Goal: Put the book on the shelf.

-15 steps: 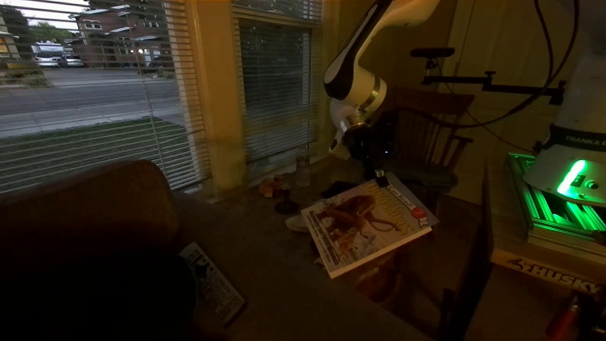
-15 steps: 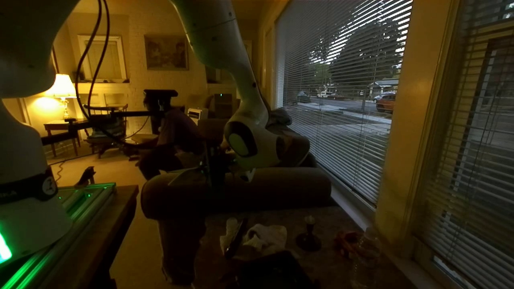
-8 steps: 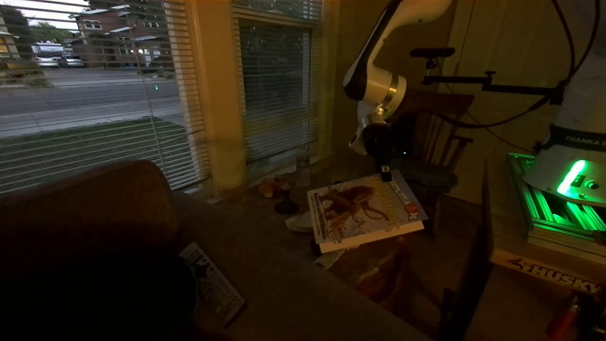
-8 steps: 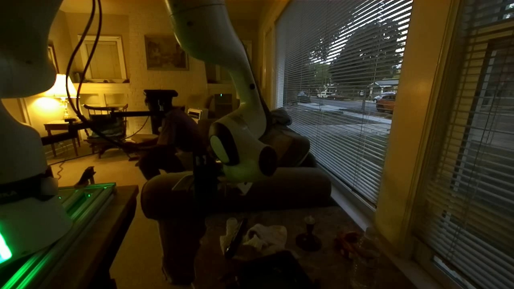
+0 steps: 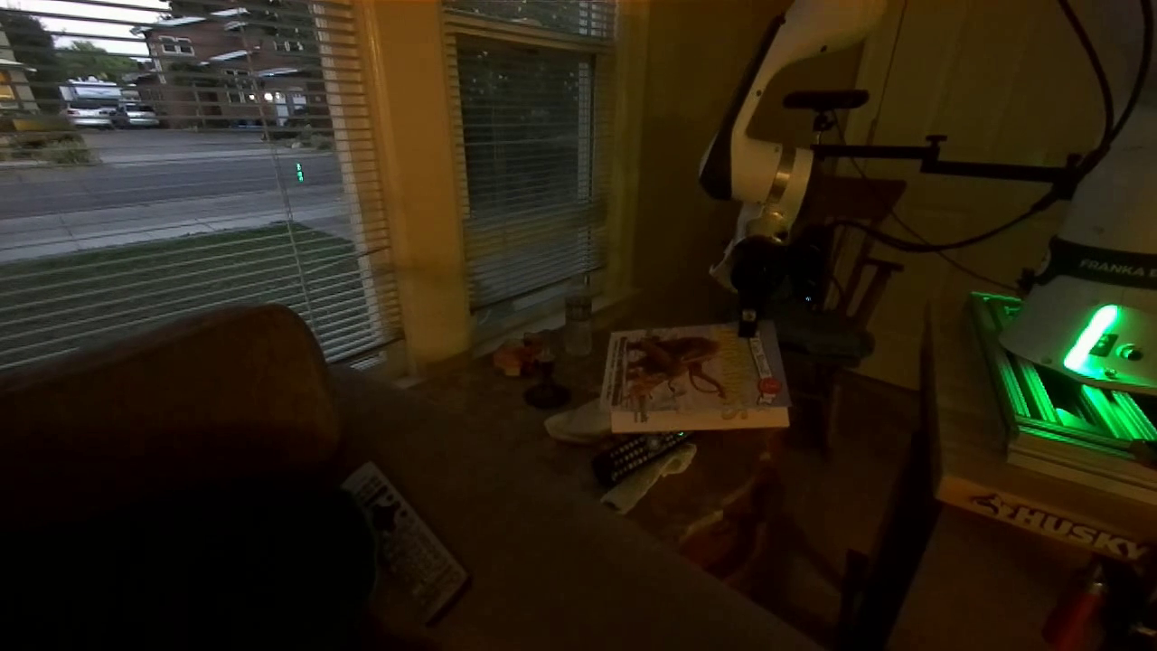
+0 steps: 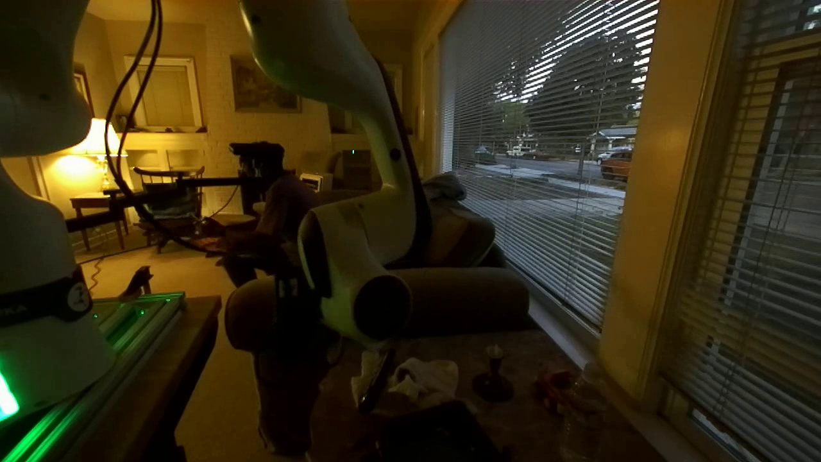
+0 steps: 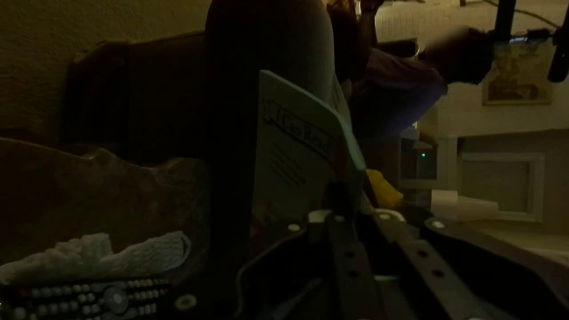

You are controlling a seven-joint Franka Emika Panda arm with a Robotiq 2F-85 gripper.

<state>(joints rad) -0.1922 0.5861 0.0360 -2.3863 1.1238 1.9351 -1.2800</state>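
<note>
The book, thin and whitish with a red-orange animal picture, hangs in the air above the cluttered side table in an exterior view. Its cover is turned toward that camera, tilted. My gripper is shut on its upper edge, near the right corner. In the wrist view, the book's back with "I Can Read!" rises from between the fingers, slightly bent. In an exterior view the dark gripper is beside the sofa arm, and the book is hard to make out there. I cannot identify a shelf.
Below the book lie a remote and a white cloth. A candle holder and clear bottle stand by the window. Another book lies by the sofa. A person sits beyond. The robot's bench is nearby.
The gripper has carried the book toward the robot's base, turning it more level in view. The remote and cloth beneath are now uncovered. The grip has stayed shut.
</note>
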